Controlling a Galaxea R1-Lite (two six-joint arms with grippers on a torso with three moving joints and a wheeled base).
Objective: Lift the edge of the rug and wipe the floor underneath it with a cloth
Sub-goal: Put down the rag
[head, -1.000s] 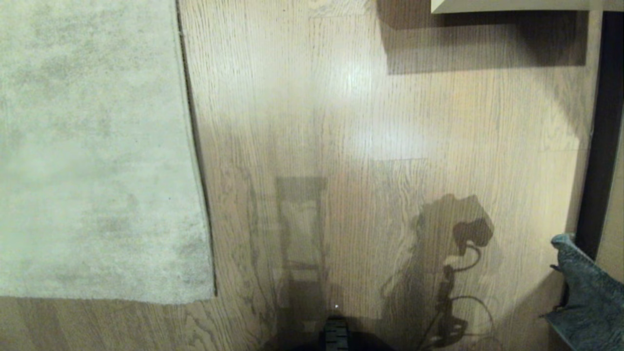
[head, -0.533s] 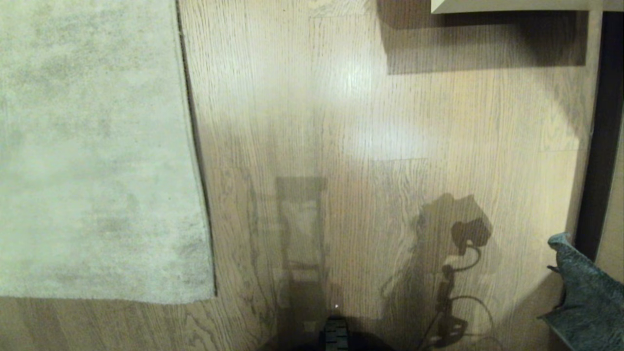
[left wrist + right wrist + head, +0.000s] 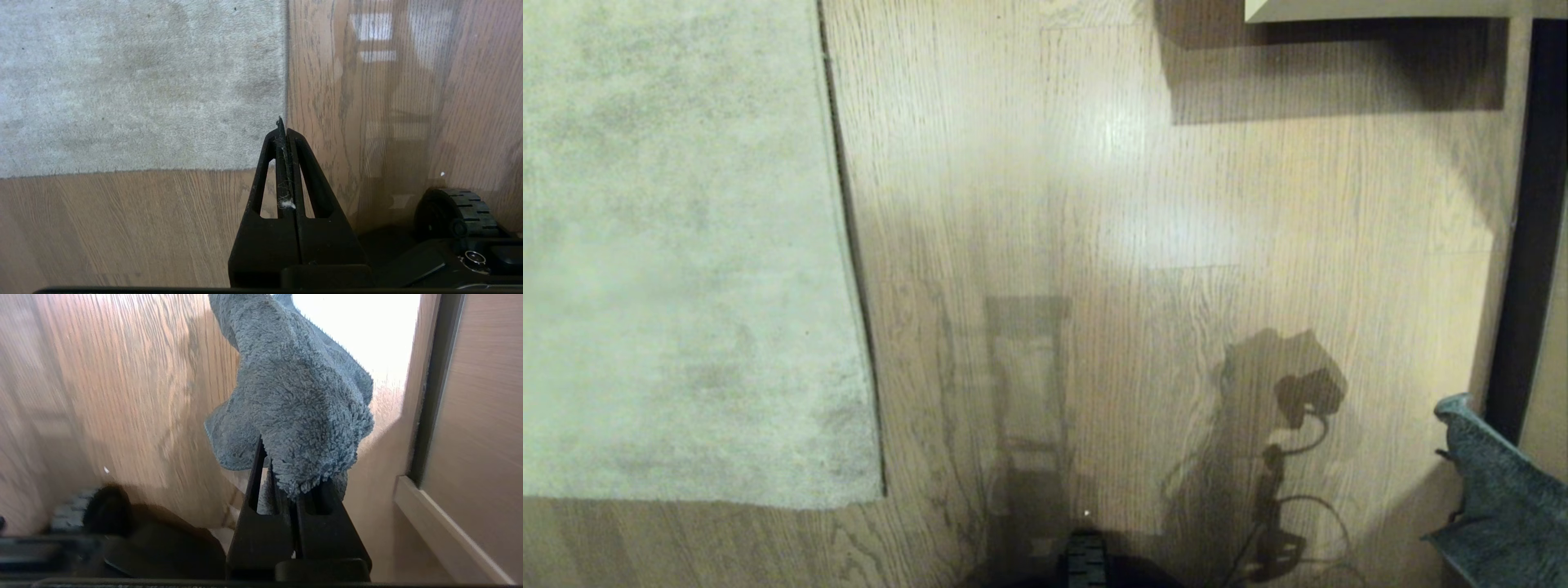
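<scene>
Floor: wood-grain planks fill most of the head view, glossy, carrying shadows of the robot's arms and trunk.

Rug: pale grey-beige, lies flat on the left, its dark-trimmed right edge running near to far, near corner square on the planks. Not yet lifted anywhere.

Pale skirting and a dark doorframe at far right.

Cloth: grey-teal microfibre, at the near right edge of the head view, well apart from the rug. Over the last second it has shifted slightly; nothing else has changed. Likely only sway, so no real progress yet.

Right gripper: fingers clamped on the cloth, which bunches ahead of them.

Left gripper: fingers pressed together, holding nothing but lint, hanging over the planks just beside the rug's near right corner.

Next step, judged: left fingers must part to pinch that edge.
</scene>
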